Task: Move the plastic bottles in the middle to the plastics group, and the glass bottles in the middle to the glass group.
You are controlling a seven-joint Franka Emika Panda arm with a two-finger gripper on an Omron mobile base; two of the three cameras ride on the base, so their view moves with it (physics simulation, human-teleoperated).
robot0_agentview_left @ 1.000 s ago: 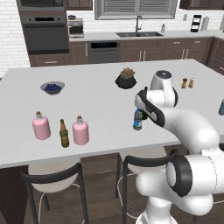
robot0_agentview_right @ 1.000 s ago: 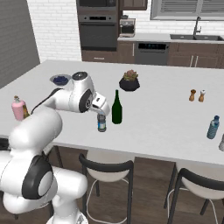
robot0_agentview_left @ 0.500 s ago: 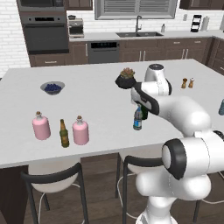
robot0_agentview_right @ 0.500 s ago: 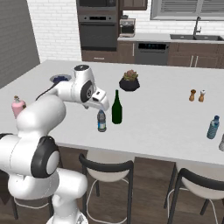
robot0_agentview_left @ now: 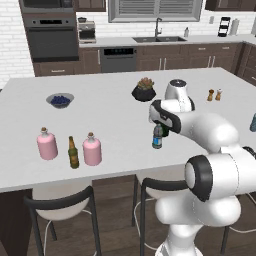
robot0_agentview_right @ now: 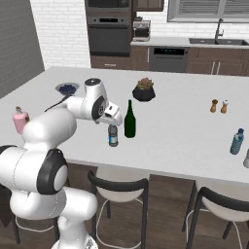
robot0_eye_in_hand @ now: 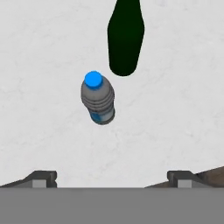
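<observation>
Water bottle [robot0_eye_in_hand: 98, 99] mid-counter, blue label, no readable writing; green wine bottle [robot0_eye_in_hand: 126, 35] just beside it. Arm bent over both, gripper [robot0_eye_in_hand: 112, 177] pointing down above them, jaws wide apart, holding nothing.

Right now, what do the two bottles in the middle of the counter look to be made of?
The small water bottle looks like clear bluish plastic: ribbed see-through body, blue cap, blue label. The tall wine bottle beside it looks like dark green glass: smooth, glossy, near-opaque. Both are rendered, so this is a judgement from looks.
</observation>
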